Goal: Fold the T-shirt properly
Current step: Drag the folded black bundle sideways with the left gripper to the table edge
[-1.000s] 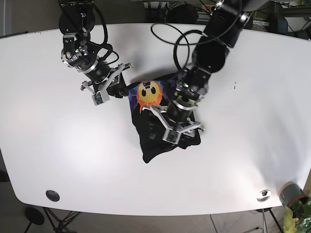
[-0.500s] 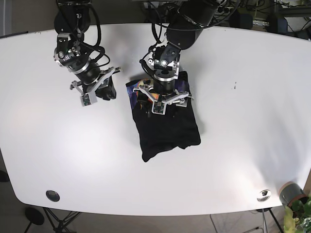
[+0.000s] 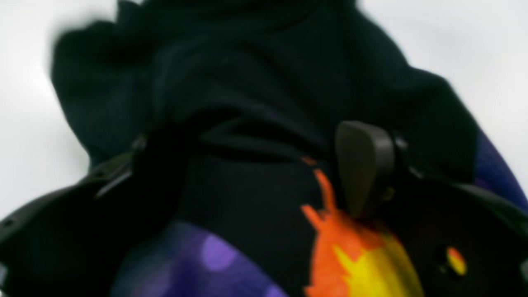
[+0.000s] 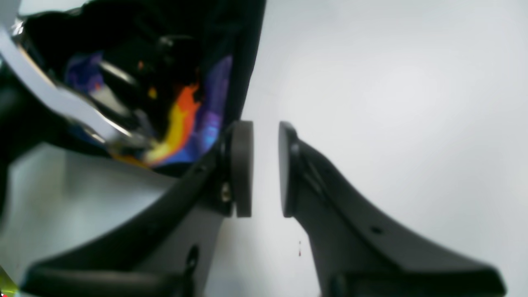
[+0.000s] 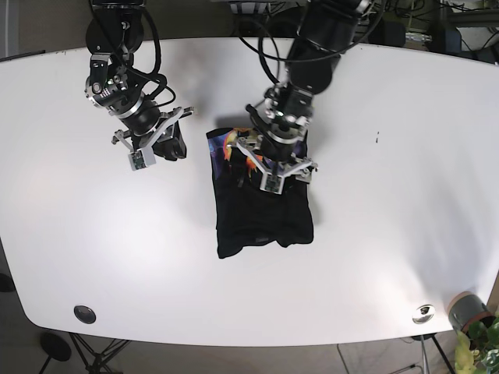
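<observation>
Black shirt [image 5: 263,201]: folded on counter [image 5: 405,195].
Left gripper [image 3: 264,181]: jaws apart, cloth between; may drag fold.
Right gripper [image 4: 264,169]: slightly parted, empty.

No readable text, labels, brands or numbers anywhere. Only marking is the orange-and-yellow flame-like graphic with purple patches printed on the black T-shirt [image 5: 261,199], at its top end under the left gripper [image 5: 272,173], too blurry up close to make out any lettering.

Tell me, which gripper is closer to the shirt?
Left. The left gripper sits right over the shirt, fingers spread on the fabric. The right gripper hangs beside it over bare table, holding nothing.
</observation>
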